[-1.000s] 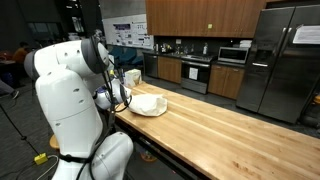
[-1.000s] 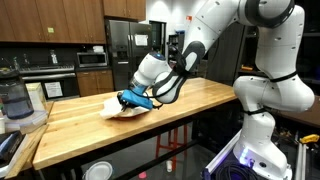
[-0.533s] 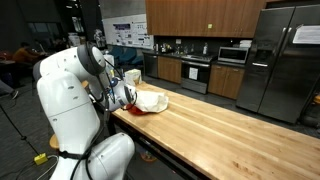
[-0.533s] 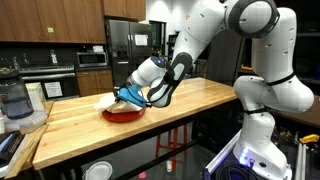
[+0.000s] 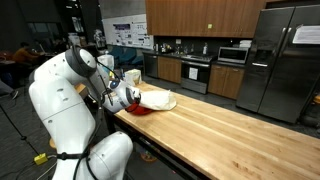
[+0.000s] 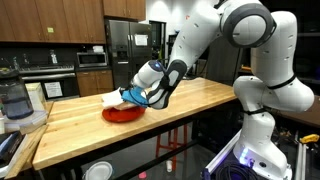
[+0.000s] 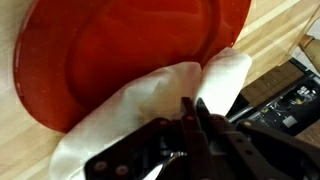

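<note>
One gripper is pinched tight on a white cloth, its jaws almost together around a fold. In the wrist view, the white cloth drapes over the rim of a red plate at about 5 o'clock. The red plate sits on a wooden table; in that exterior view the cloth covers its 11 o'clock edge.

On the worktop, near one end: plate, lying flat. Over the plate's rim and partly on it: cloth, one edge pinched in the closed gripper just above. Well behind the worktop, against the wall: refrigerator, with microwave beside it.
</note>
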You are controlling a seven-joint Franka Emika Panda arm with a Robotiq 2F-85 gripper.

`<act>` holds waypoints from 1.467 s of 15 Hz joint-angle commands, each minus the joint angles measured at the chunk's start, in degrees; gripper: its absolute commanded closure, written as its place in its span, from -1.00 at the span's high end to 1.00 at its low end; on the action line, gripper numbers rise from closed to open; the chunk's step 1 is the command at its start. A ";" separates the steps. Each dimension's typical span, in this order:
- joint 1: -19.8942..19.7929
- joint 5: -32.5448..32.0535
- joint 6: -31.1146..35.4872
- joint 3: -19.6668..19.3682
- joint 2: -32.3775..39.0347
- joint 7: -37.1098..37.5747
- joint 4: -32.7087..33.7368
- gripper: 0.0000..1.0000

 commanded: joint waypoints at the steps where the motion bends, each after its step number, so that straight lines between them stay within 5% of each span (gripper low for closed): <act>1: 9.93 8.29 -4.84 -5.71 -1.70 -6.70 -1.97 -0.97; 5: 8.92 15.66 -4.36 -3.12 0.24 -11.67 -1.03 -0.89; 18: 8.81 15.82 -4.36 -2.89 0.30 -11.95 -1.03 -0.97; 22: 7.73 17.51 -5.17 -0.26 -1.19 -17.39 -1.42 -0.97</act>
